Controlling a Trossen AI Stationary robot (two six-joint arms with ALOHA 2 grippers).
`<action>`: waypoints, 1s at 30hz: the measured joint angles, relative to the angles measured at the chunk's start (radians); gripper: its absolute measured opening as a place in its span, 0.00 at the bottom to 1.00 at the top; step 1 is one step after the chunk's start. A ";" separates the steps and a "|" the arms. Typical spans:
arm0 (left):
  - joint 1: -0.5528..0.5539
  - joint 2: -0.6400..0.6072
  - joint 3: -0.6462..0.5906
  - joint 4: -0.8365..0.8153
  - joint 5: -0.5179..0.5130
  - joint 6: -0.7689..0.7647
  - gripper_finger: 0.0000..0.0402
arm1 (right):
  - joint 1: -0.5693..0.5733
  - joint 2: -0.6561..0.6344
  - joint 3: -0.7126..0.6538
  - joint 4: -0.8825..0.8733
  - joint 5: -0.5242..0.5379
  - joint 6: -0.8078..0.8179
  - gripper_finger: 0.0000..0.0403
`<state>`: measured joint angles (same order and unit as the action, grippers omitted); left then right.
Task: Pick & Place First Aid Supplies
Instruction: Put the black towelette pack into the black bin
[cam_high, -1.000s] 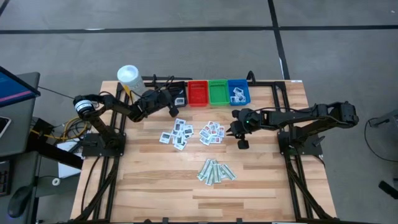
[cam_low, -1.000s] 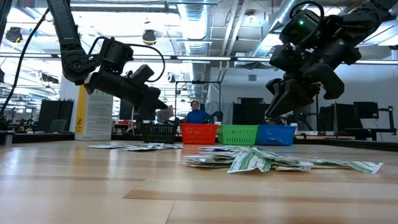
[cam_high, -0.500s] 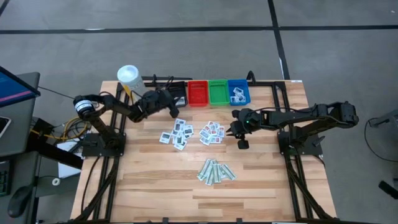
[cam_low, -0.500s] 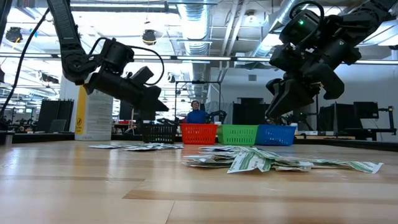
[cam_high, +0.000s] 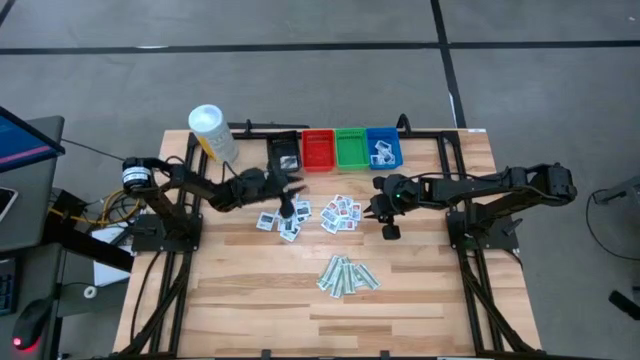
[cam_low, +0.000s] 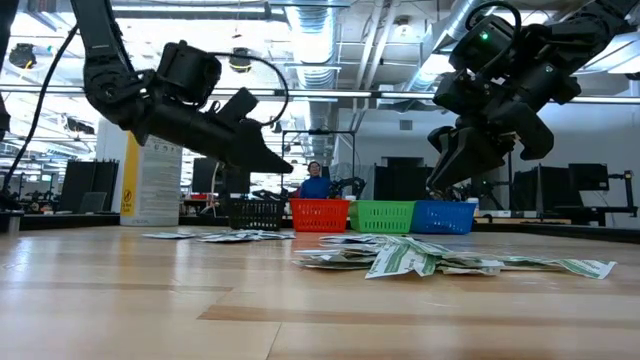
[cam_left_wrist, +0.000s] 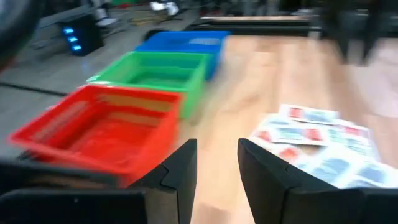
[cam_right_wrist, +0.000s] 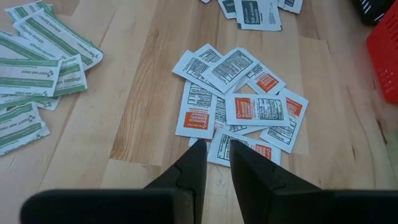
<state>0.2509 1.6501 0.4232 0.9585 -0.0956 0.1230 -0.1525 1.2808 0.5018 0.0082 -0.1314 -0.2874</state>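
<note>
Under left hand (cam_high: 291, 196), packets (cam_high: 287, 222) half-hidden.

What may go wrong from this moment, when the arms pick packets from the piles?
1. The red-print packets overlap in a pile, so the right gripper, hovering above its edge, may lift several or scatter them.
2. The left gripper, jaws open and empty, is over the blue-print packets, close to the other pile; both arms reaching inward might collide.
</note>
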 joint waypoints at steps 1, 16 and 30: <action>-0.023 0.000 0.000 0.000 0.000 0.000 0.29 | 0.000 0.000 0.000 0.000 0.000 0.000 0.16; -0.320 -0.022 -0.128 -0.005 0.003 -0.050 0.29 | 0.000 0.000 0.000 0.000 0.000 0.000 0.16; -0.489 -0.335 -0.414 -0.019 -0.112 -0.189 0.29 | 0.000 0.000 -0.001 0.011 -0.002 0.000 0.16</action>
<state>-0.2382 1.3148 0.0094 0.9397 -0.2073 -0.0661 -0.1524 1.2808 0.5011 0.0196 -0.1333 -0.2874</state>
